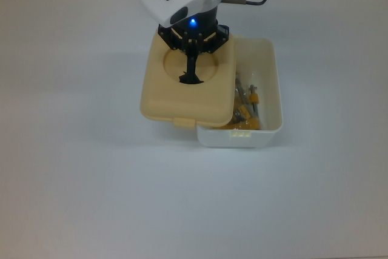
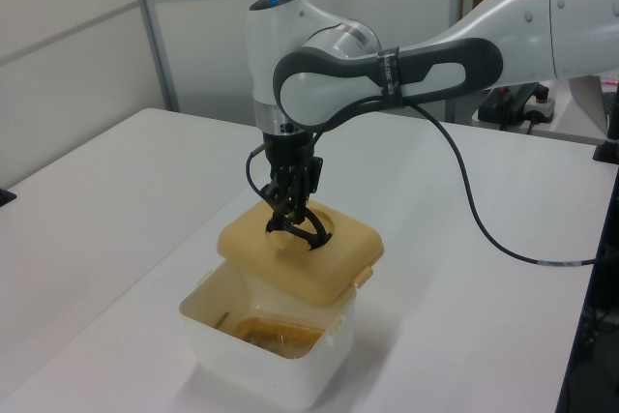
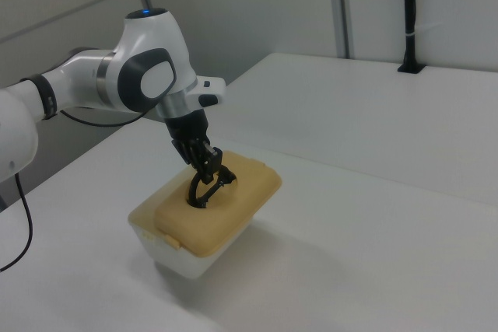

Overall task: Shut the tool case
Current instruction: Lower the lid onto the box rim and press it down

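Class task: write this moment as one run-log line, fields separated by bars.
gripper: shut on lid handle | lid: held above tub, partly covering | tub: top view's right side open | clamp: inside tub

Bright, even overhead light; soft shadows on white table [image 1: 91, 180]; slightly soft focus, no glare.

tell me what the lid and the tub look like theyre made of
The lid: apparently moulded plastic, opaque tan with a matte finish, going by its rounded corners, round recess and moulded tab. The tub: likely thinner plastic, white and slightly translucent, with a faint sheen on its thin, rounded walls.
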